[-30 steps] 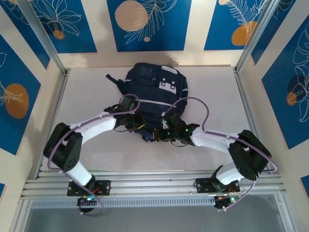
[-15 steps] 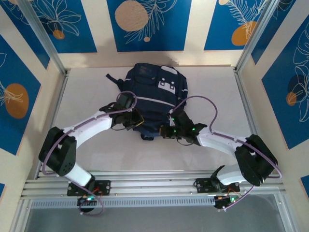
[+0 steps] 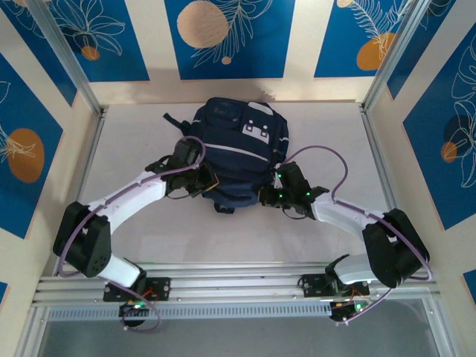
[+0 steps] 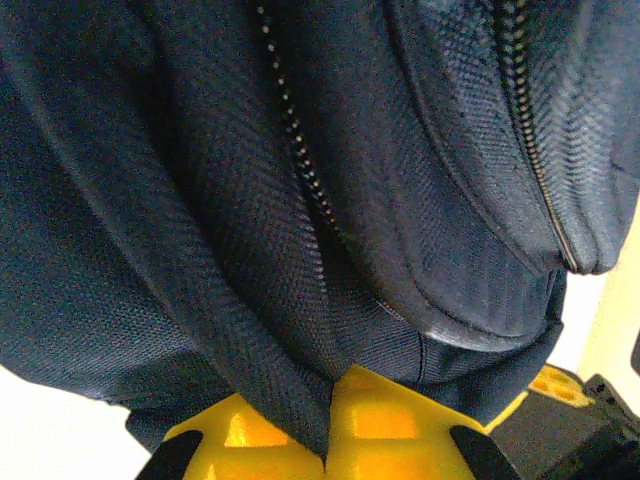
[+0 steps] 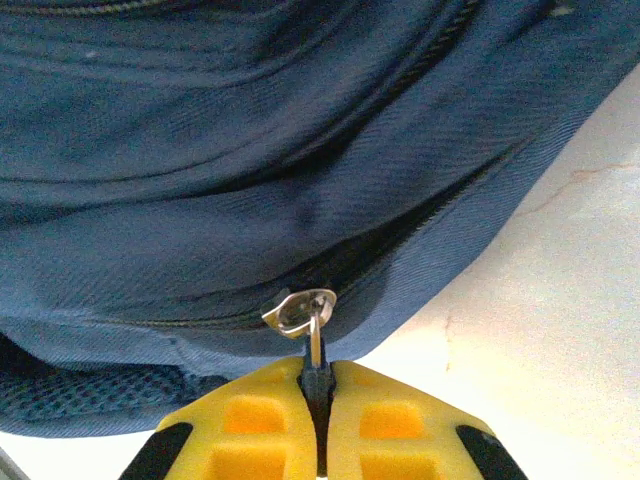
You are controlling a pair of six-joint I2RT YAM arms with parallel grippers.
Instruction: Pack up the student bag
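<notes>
**Item 1.** Student bag (image 3: 236, 145): a large navy-blue fabric backpack with light grey stripes and a grey-white buckled patch. It lies flat mid-desk with its near end between the 2 hands.

**Item 2.** Left hand (image 4: 330, 405): yellow pads pinched together on a fold of the bag's fabric, beside a zip line. It probably serves as the anchor. It should grip firmly and draw away from the other hand so the track lies taut.

**Item 3.** Right hand (image 5: 318, 385): clamped on the small silver metal zip pull (image 5: 300, 312) at the bag's lower edge. The pull is best drawn along the track and eased slowly round the curve, never lifted off it. The thin tab may slip from the pads. Whether the zip is being opened or closed cannot be told.

**Item 4.** Wall panels (image 3: 223, 37): blue with orange discs and white leaf outlines, set between cream strips.

**Item 5.** Desk (image 3: 134, 149): a white matte top, faintly marked, with aluminium rails at its edges.
</notes>
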